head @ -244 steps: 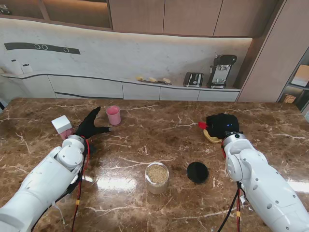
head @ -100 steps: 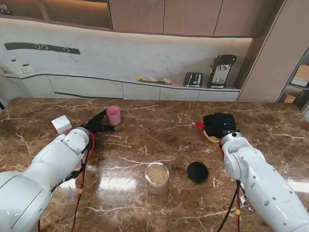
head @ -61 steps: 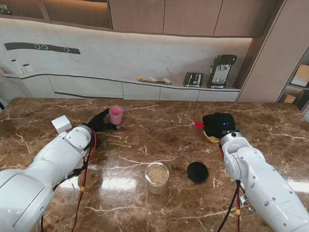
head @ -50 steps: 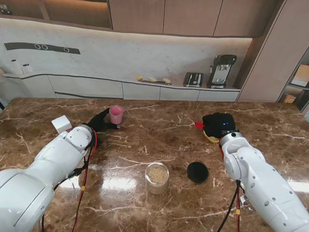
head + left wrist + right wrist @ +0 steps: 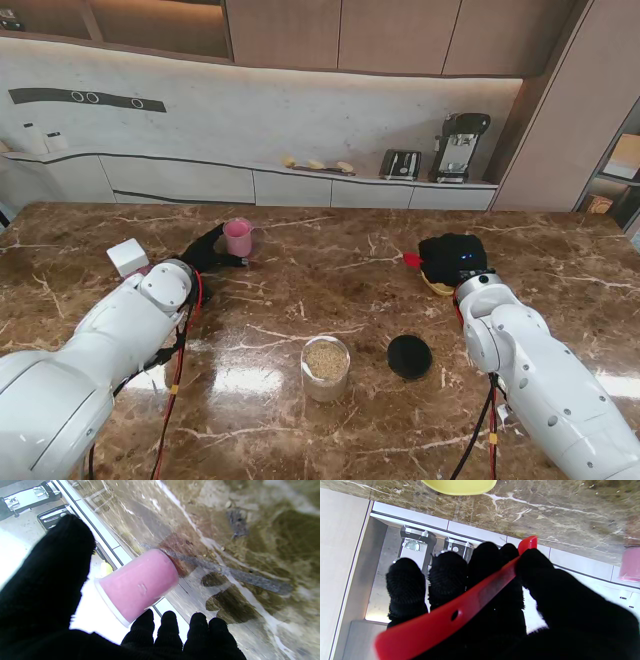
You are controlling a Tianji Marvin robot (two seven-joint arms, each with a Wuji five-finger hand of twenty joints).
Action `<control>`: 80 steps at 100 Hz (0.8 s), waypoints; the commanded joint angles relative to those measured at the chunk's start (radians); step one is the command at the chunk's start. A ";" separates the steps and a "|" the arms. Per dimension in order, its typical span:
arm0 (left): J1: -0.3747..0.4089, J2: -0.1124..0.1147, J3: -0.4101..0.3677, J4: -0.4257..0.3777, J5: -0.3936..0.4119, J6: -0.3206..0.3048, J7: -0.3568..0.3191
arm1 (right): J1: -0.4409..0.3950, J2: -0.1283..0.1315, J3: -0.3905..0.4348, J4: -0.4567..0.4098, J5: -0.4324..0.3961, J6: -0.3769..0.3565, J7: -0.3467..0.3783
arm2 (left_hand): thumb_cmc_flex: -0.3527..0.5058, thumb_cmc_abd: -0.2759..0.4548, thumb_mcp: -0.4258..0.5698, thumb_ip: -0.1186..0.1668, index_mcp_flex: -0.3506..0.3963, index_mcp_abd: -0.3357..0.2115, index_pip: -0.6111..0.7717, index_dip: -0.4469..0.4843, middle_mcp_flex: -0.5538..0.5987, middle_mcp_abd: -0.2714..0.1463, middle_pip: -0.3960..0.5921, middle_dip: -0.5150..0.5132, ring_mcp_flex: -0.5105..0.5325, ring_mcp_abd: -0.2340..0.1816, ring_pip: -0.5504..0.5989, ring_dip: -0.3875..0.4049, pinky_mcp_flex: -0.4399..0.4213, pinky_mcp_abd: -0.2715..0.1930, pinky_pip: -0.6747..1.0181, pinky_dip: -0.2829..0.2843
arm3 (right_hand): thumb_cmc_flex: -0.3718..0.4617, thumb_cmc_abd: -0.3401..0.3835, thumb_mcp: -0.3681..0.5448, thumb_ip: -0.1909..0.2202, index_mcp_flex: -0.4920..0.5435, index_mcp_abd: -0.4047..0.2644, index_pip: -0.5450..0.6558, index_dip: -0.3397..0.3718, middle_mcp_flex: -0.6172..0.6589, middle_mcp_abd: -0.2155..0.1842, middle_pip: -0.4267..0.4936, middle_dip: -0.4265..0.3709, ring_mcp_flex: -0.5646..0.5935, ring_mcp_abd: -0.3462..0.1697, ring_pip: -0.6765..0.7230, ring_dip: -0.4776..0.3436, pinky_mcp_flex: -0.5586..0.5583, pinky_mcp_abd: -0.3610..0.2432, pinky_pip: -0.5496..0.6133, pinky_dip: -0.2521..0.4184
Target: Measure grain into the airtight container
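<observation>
Writing on pink cup unreadable

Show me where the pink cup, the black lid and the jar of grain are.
pink cup [image 5: 238, 238]: stand view, on its side wall.
black lid [image 5: 409, 356]: stand view, on the middle of its flat top.
jar of grain [image 5: 325, 360]: stand view, on the grain showing through its open mouth.

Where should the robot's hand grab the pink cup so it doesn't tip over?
Around the middle of the pink cup, coming from its left side, where the left hand already waits open. The cup stands upright with smooth, round walls and no handle, so thumb on one side and fingers on the other should hold it level.
</observation>
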 commanded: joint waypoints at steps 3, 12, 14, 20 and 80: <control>0.002 -0.006 0.000 0.003 0.003 0.011 0.010 | -0.008 0.001 0.003 0.002 0.002 0.000 0.013 | -0.021 0.009 -0.034 -0.010 -0.028 0.017 -0.019 -0.081 -0.030 0.000 -0.027 0.014 -0.037 -0.022 -0.024 0.011 -0.003 0.051 -0.030 0.011 | 0.045 0.009 0.075 0.015 0.025 -0.085 0.051 0.030 0.025 -0.019 0.026 0.002 0.021 -0.024 0.008 0.011 -0.009 0.003 0.002 0.028; 0.003 -0.008 -0.005 0.003 0.004 0.018 0.026 | -0.012 0.001 0.007 -0.001 0.000 -0.001 0.015 | -0.021 0.011 -0.033 -0.010 -0.032 0.019 -0.021 -0.122 -0.030 -0.002 -0.028 0.013 -0.037 -0.026 -0.024 0.010 -0.003 0.052 -0.031 0.014 | 0.045 0.009 0.075 0.015 0.026 -0.085 0.051 0.030 0.025 -0.020 0.026 0.002 0.021 -0.023 0.008 0.011 -0.009 0.003 0.002 0.028; 0.002 -0.009 -0.006 0.003 0.004 0.020 0.028 | -0.012 0.001 0.008 -0.002 0.000 -0.001 0.015 | -0.020 0.010 -0.033 -0.010 -0.029 0.020 -0.027 -0.147 -0.030 -0.002 -0.029 0.011 -0.037 -0.026 -0.025 0.010 -0.003 0.053 -0.031 0.015 | 0.045 0.009 0.075 0.015 0.026 -0.085 0.051 0.030 0.025 -0.020 0.026 0.002 0.021 -0.023 0.008 0.011 -0.009 0.003 0.002 0.028; 0.001 -0.010 -0.007 0.003 0.004 0.025 0.032 | -0.014 0.002 0.011 -0.003 -0.001 -0.002 0.018 | -0.020 0.009 -0.034 -0.010 -0.027 0.020 -0.028 -0.173 -0.030 -0.001 -0.029 0.009 -0.036 -0.028 -0.025 0.009 -0.003 0.053 -0.031 0.016 | 0.045 0.010 0.075 0.015 0.025 -0.085 0.051 0.030 0.025 -0.020 0.026 0.002 0.021 -0.023 0.008 0.011 -0.009 0.003 0.002 0.028; -0.010 -0.014 -0.006 0.003 -0.003 0.047 0.014 | -0.018 0.004 0.016 -0.009 -0.011 -0.003 0.030 | -0.030 -0.021 -0.010 -0.018 -0.029 -0.083 0.015 -0.063 -0.030 -0.005 -0.025 0.017 -0.036 -0.028 -0.030 -0.010 -0.004 0.068 -0.037 0.009 | 0.044 0.008 0.077 0.015 0.026 -0.086 0.050 0.031 0.025 -0.019 0.027 0.001 0.022 -0.024 0.008 0.010 -0.009 0.003 0.001 0.029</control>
